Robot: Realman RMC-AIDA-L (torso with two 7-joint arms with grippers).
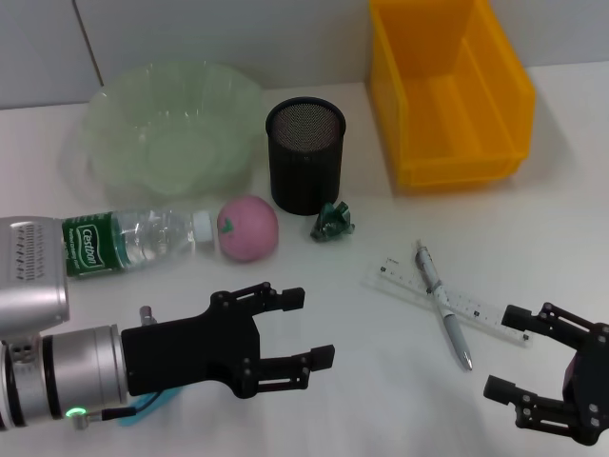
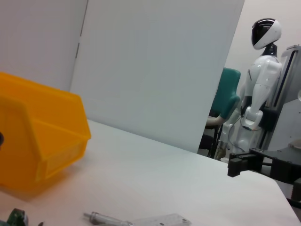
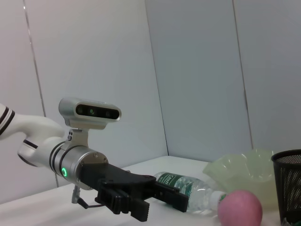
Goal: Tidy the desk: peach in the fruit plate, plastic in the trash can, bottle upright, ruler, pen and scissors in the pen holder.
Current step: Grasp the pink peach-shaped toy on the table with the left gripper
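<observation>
White desk (image 1: 314, 314) lies bare between left claw (image 1: 309, 328) and ruler (image 1: 447, 297).

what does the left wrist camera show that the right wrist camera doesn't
Only the left wrist view shows the yellow bin, the pen's tip beside the ruler's end, the open right gripper, and a white humanoid robot beyond the desk.

Only the right wrist view shows the open left gripper, lying bottle, peach, fruit plate and pen holder.

Both show the white desk and pale wall panels.
</observation>
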